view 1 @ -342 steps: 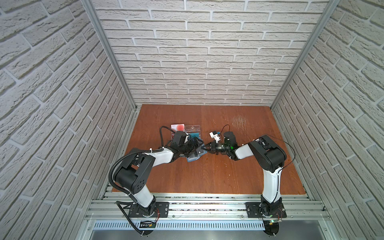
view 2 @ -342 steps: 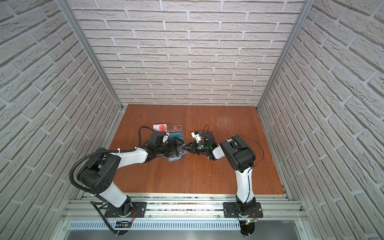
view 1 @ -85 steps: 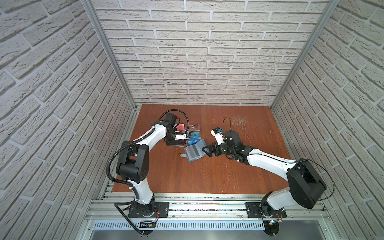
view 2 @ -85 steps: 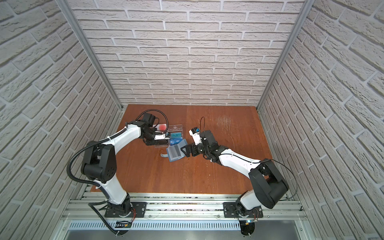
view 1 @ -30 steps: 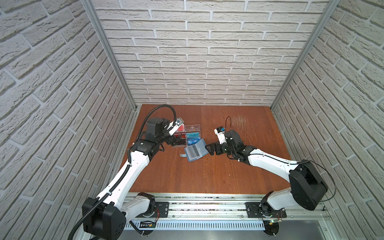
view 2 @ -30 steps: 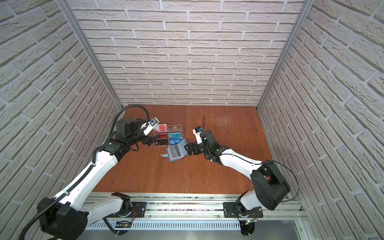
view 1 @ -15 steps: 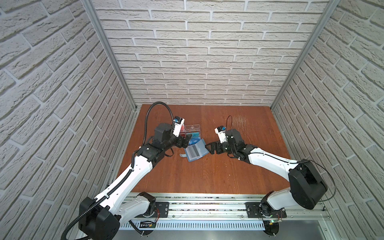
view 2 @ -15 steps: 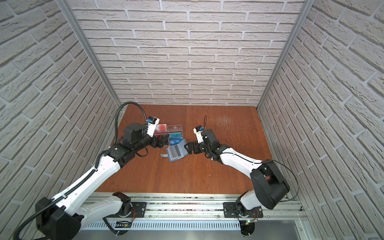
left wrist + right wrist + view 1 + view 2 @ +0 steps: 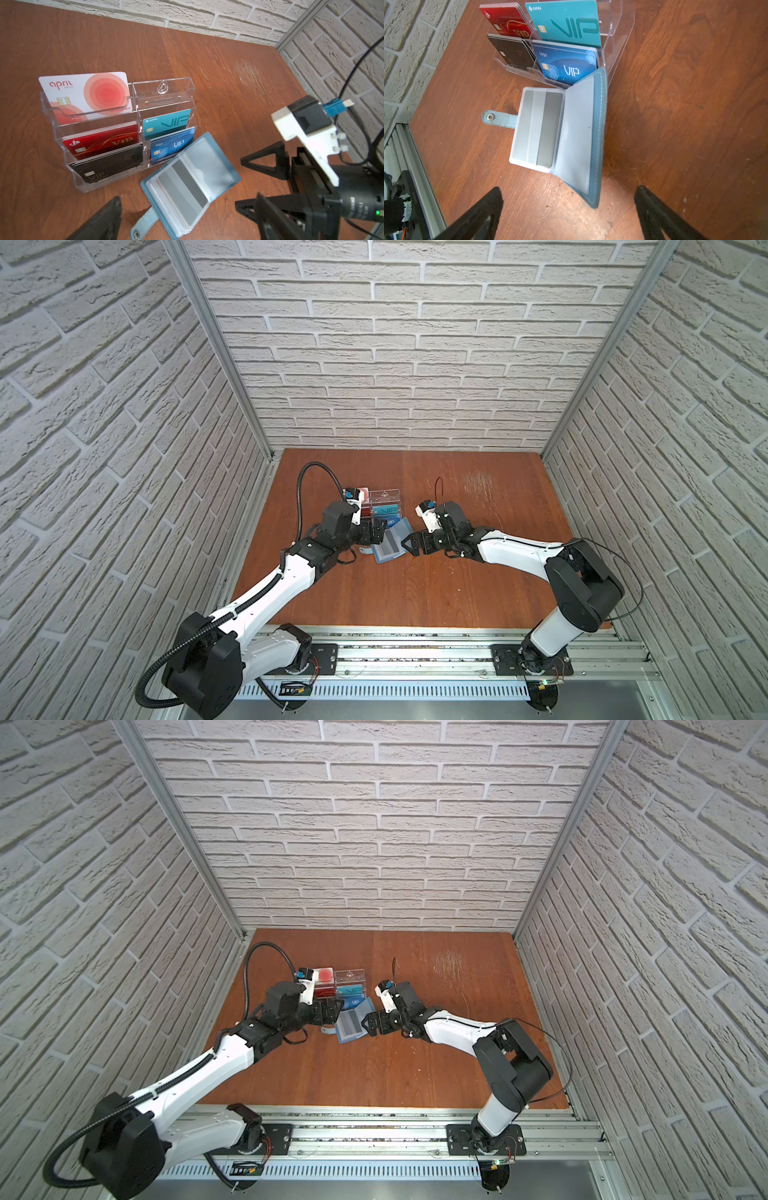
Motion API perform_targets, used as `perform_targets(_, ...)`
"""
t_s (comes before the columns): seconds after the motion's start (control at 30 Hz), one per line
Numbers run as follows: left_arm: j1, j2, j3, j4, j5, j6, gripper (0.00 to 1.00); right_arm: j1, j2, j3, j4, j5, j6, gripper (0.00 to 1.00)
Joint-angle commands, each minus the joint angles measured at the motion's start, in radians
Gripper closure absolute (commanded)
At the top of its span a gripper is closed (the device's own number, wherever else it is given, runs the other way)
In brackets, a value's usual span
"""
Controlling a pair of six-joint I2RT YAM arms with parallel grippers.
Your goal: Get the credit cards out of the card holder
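Card holder [image 9: 388,545] open, cover against clear rack [image 9: 384,499], L tool [image 9: 377,532], R tool [image 9: 411,546] both released, flanking.

- card holder [image 9: 207,166]: outer face hidden, as are the sleeves under the top one.
- credit cards [image 9: 537,128]: only the top one's grey, banded side shows. Its other face and the number beneath cannot be told.
- left gripper [image 9: 379,531]: its wrist view shows both fingers, cut by the picture's edge.
- right gripper [image 9: 568,188]: finger bases cut off in its wrist view.
- clear rack [image 9: 618,31]: back tiers cut off in the right wrist view.
- blue card [image 9: 172,145]: one corner hidden behind the holder's raised cover.
- card lettering: too small to read in both top views.
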Motion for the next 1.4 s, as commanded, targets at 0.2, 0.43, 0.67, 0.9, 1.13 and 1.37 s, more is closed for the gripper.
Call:
perform_targets(0.2,0.113,0.087,-0.077,0.122,0.145,-0.138,0.02,0.056,0.075,0.076,0.012,0.008,-0.038,0.00)
perform_targets(0.43,0.096,0.109,-0.072,0.033,0.030,-0.111,0.02,0.116,0.121,0.146,-0.056,0.116,-0.088,0.00)
perform_targets(0.67,0.099,0.103,-0.081,0.007,0.011,-0.122,0.02,0.147,0.178,0.205,-0.095,0.173,-0.098,0.00)
perform_targets(0.9,0.103,0.060,-0.122,0.024,-0.031,-0.100,0.02,0.181,0.235,0.261,-0.137,0.227,-0.099,0.00)
perform_targets(1.13,0.130,-0.023,-0.164,0.026,-0.048,-0.106,0.02,0.186,0.269,0.295,-0.173,0.270,-0.085,0.00)
perform_targets(1.37,0.173,-0.042,-0.192,0.054,-0.015,-0.162,0.02,0.184,0.277,0.315,-0.212,0.326,-0.089,0.00)
